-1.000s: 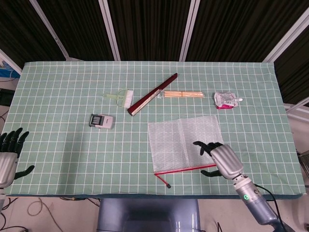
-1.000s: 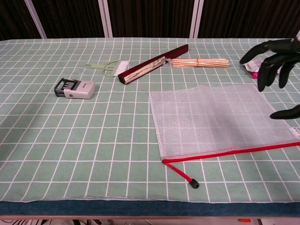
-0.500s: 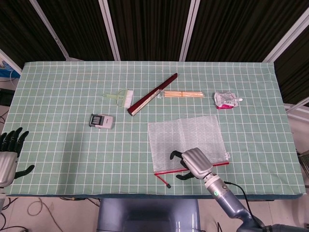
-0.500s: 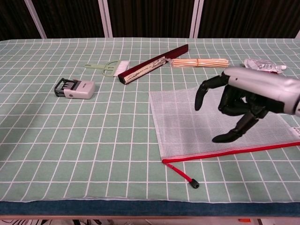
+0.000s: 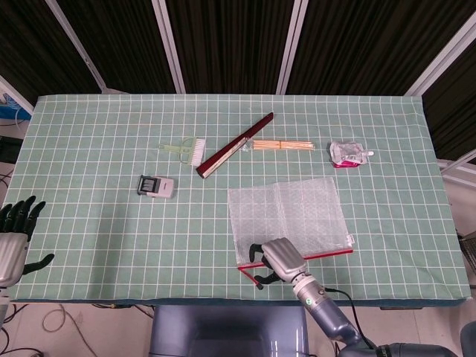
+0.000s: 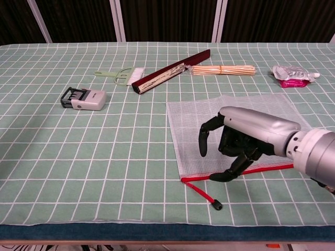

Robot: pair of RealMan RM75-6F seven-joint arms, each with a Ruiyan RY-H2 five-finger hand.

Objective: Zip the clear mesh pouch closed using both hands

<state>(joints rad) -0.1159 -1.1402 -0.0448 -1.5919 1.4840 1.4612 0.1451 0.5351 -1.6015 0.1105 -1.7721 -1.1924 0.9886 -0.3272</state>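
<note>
Clear mesh pouch (image 6: pixel 230 112) with a red zipper strip (image 6: pixel 196 178) lies flat near the table's front edge, under the right hand's (image 6: pixel 235 141) curled, parted black fingers (image 6: pixel 203 140), which hold nothing above the zipper's left end. Left hand (image 5: pixel 13 236) hangs off the green checked table's (image 5: pixel 97 141) front-left corner, fingers spread and empty.

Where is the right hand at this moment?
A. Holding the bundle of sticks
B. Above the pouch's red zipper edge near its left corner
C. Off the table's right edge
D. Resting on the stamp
B: the right hand hovers over the mesh pouch by its red zipper, fingers apart, gripping nothing.
</note>
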